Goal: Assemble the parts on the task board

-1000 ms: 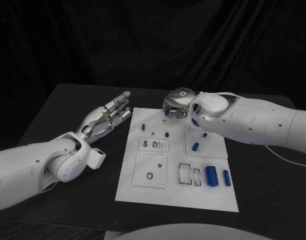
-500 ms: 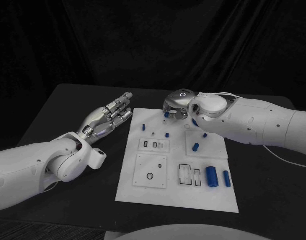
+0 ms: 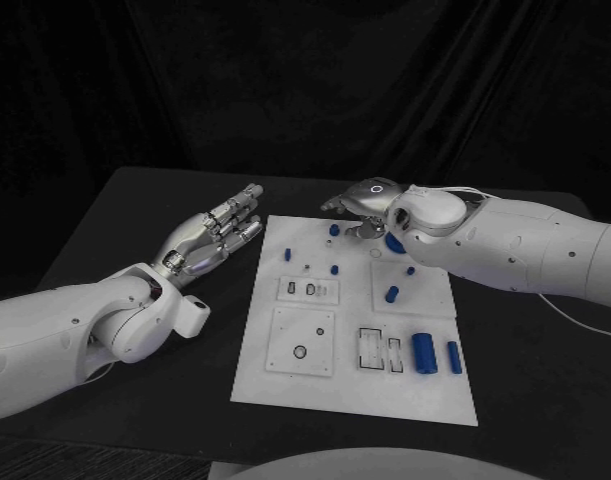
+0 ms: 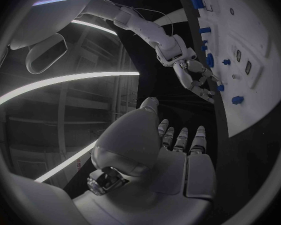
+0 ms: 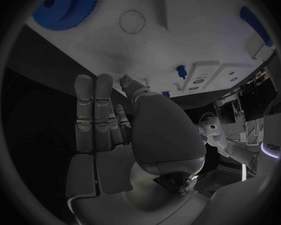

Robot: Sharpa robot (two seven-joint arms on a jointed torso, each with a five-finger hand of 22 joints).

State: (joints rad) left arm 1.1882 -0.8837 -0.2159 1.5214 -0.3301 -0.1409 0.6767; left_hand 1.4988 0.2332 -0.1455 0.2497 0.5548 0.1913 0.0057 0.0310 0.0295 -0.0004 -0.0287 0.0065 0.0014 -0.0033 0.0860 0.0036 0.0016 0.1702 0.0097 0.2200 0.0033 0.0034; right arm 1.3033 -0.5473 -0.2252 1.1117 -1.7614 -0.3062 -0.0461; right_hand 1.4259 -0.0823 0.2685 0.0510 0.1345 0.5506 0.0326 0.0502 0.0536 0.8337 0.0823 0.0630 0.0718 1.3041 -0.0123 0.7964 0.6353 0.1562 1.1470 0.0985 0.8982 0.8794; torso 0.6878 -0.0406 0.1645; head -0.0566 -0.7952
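The white task board (image 3: 377,395) lies mid-table with several blue parts on it: small pegs (image 3: 334,268) in its far half, a thick cylinder (image 3: 423,350) and a slimmer one (image 3: 452,356) near the front right. My right hand (image 3: 364,205) hovers over the board's far edge, fingers bent down, holding nothing; a blue peg (image 3: 337,229) stands just below its fingertips. The right wrist view has a blue gear (image 5: 65,5) on the board (image 5: 178,40) ahead of the hand (image 5: 109,120). My left hand (image 3: 219,230) lies flat and open off the board's far left corner.
The black table (image 3: 147,215) runs around the board, with bare surface on the left beyond my left arm and on the right under my right arm. In the left wrist view my right hand (image 4: 193,75) hangs over the board's (image 4: 259,85) edge beside blue parts (image 4: 210,60).
My right hand has opened partway over the blue peg at the board's far edge. My left hand has stayed still.
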